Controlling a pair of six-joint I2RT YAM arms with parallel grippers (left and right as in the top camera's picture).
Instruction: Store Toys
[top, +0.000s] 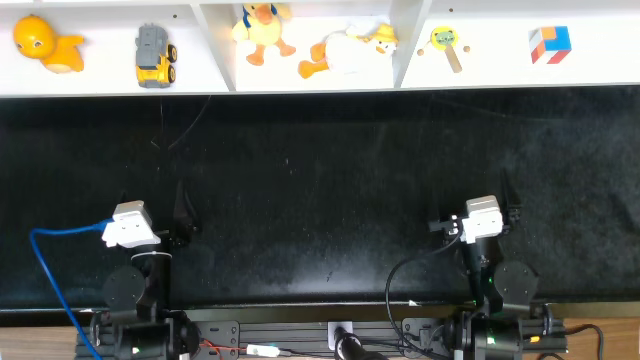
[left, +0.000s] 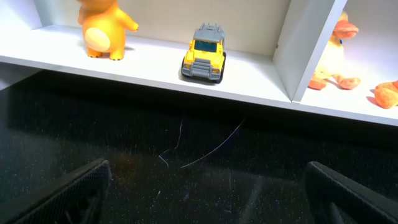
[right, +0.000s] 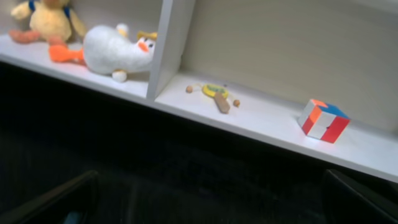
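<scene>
Well: six toys on the shelf, both pincers wide open and empty

Shelf is white with three compartments and runs along the far edge of the worktop.

Left compartment, toward the far-left corner: orange duck at the outer end, yellow truck nearer the divider. Both are upright and apart from each other. The truck's nose faces the worktop.

Middle compartment: yellow plush duck sitting, white plush duck lying on its side just beside it. Cannot tell whether they touch.

Right compartment, toward the far-right corner: small rattle lying flat near the divider, coloured cube well apart from it, closer to the corner.

Left gripper is over the worktop left of centre, about midway front to back, fingers spread wide, holding nothing, facing the left compartment.

Right gripper is right of centre, about midway front to back, also spread wide and holding nothing, facing the right compartment.

Both grippers are well apart from the shelf. Blue cable loops off the left arm by the near-left corner.
</scene>
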